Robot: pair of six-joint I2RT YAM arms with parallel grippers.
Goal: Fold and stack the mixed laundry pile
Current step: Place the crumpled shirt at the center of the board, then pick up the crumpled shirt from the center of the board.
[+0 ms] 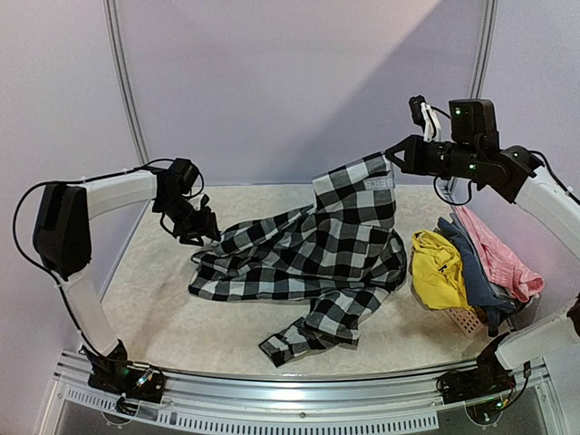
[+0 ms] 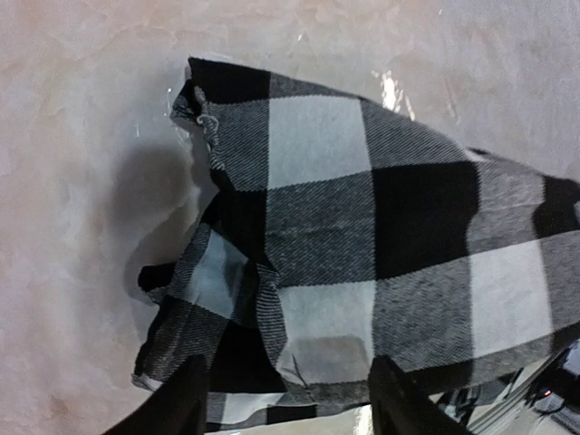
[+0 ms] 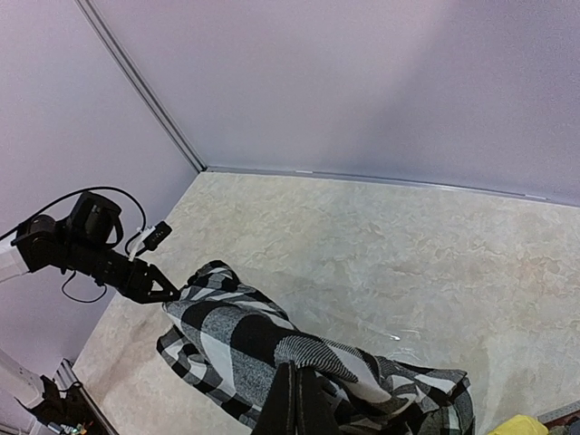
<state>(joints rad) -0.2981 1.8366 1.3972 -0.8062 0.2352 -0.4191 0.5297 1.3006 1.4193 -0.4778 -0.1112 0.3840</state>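
Observation:
The black-and-white checked shirt (image 1: 308,249) lies spread across the middle of the table. My right gripper (image 1: 391,156) is shut on its collar end and holds that end lifted above the table; in the right wrist view its fingers (image 3: 299,403) are pressed together on the cloth (image 3: 236,335). My left gripper (image 1: 207,234) is open, just over the shirt's left edge. In the left wrist view the shirt (image 2: 362,236) lies between and beyond the spread fingers (image 2: 186,399). The yellow garment (image 1: 437,267), the blue-grey one (image 1: 471,263) and the pink one (image 1: 497,254) are piled at the right.
A small salmon perforated basket (image 1: 467,317) sits under the pile at the right front. The beige tabletop (image 1: 163,308) is bounded by lilac walls at the back and sides. A metal rail (image 1: 290,394) runs along the near edge. The left arm shows in the right wrist view (image 3: 91,245).

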